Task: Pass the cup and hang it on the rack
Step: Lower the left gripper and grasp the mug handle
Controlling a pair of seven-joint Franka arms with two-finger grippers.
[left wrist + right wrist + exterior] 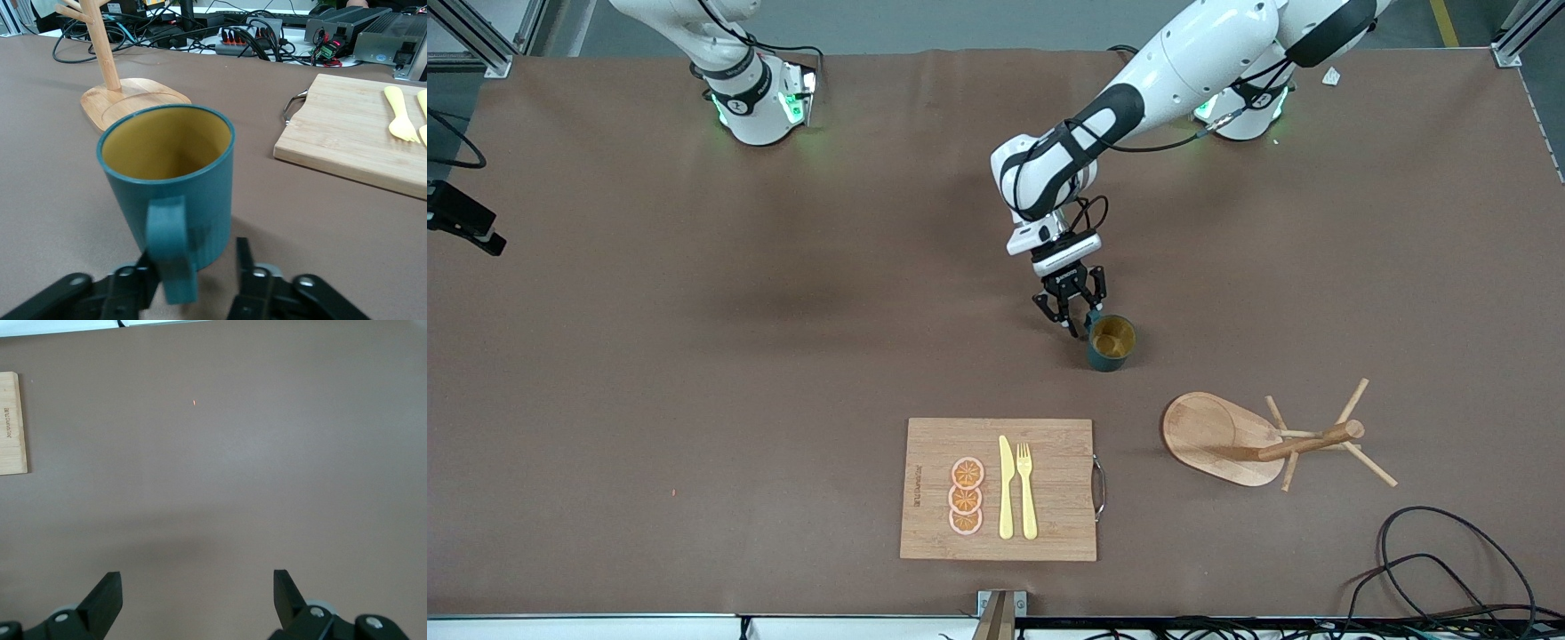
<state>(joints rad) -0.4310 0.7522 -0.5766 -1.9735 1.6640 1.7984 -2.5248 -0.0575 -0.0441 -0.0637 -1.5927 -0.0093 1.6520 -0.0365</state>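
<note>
One cup (pixel 1111 342) is seen upright at centre right of the front view, its yellow inside empty; any lettering is hidden. Its handle (pixel 171 248) is flanked by the parted fingers of the left gripper (pixel 1074 310), not yet closed on it. One rack (pixel 1258 437) stands lower right. One cutting board (pixel 934 542) carries three orange slices (pixel 966 496), one knife (pixel 1006 488) and one fork (pixel 1027 490). The right gripper (pixel 197 600), wide open and empty, is seen in its wrist view and at the far left edge of the front view
</note>
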